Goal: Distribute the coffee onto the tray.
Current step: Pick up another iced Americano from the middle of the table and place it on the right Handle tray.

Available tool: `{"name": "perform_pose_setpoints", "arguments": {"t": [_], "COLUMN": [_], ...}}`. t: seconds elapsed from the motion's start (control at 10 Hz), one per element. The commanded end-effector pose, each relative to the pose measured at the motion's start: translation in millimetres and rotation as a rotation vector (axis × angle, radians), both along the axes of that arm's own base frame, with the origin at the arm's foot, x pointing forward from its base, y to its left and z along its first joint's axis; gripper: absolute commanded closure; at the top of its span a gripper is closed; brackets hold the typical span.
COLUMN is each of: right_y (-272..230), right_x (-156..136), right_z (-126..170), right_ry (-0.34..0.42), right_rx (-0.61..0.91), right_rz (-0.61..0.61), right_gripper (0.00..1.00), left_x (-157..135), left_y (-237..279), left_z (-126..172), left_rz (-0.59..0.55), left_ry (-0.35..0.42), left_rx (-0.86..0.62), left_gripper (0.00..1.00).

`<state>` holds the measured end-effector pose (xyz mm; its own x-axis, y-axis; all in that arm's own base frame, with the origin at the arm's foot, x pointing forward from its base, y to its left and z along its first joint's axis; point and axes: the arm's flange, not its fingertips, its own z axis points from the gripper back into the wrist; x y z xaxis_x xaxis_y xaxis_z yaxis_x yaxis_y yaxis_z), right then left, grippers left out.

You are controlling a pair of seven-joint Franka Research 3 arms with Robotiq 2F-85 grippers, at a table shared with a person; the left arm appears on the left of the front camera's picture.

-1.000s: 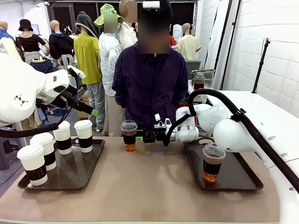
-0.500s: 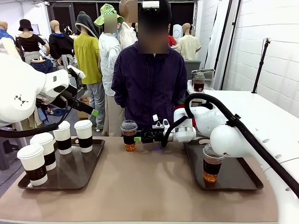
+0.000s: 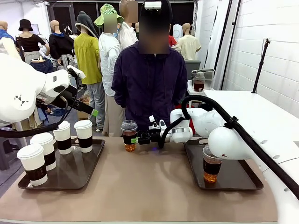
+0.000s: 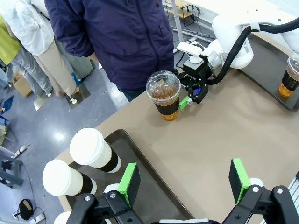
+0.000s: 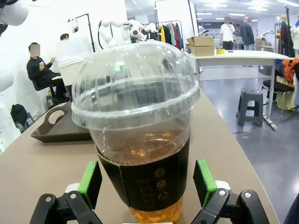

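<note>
At frame centre, the right gripper (image 3: 132,139) spreads its jaws around a clear cup (image 3: 129,135) on the table (image 3: 149,186), not clamped; the left gripper (image 4: 184,175) hangs released.

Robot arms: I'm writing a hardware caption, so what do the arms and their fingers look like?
Both arms are glossy white with rounded joint housings. The right arm carries a thick black cable looped along it, strapped on by a black clamp. The left arm bears a small dark mark on its shell. Each black gripper, left and right, has two fingers with bright green pads.
</note>
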<state>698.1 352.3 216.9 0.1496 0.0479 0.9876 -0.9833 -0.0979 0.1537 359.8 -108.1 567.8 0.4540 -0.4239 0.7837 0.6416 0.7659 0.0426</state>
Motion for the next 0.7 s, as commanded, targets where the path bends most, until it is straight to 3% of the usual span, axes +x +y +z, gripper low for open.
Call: {"name": "perform_pose_setpoints", "arguments": {"t": [0.0, 0.5, 0.6], "right_y": [8, 22, 23], "right_x": [10, 11, 11], "right_z": [3, 0, 2], "right_ry": [0.018, 0.037, 0.051], "right_rx": [-0.017, -0.032, -0.037], "right_rz": [0.004, 0.033, 0.033], "right_gripper": [0.0, 0.0, 0.2], "left_x": [1, 1, 1], "left_y": [2, 2, 2], "left_z": [-1, -1, -1], "left_rz": [-0.002, -0.002, -0.002], "left_ry": [0.002, 0.002, 0.002], "left_rx": [-0.004, -0.004, -0.004], "left_gripper": [0.0, 0.0, 0.0]}}
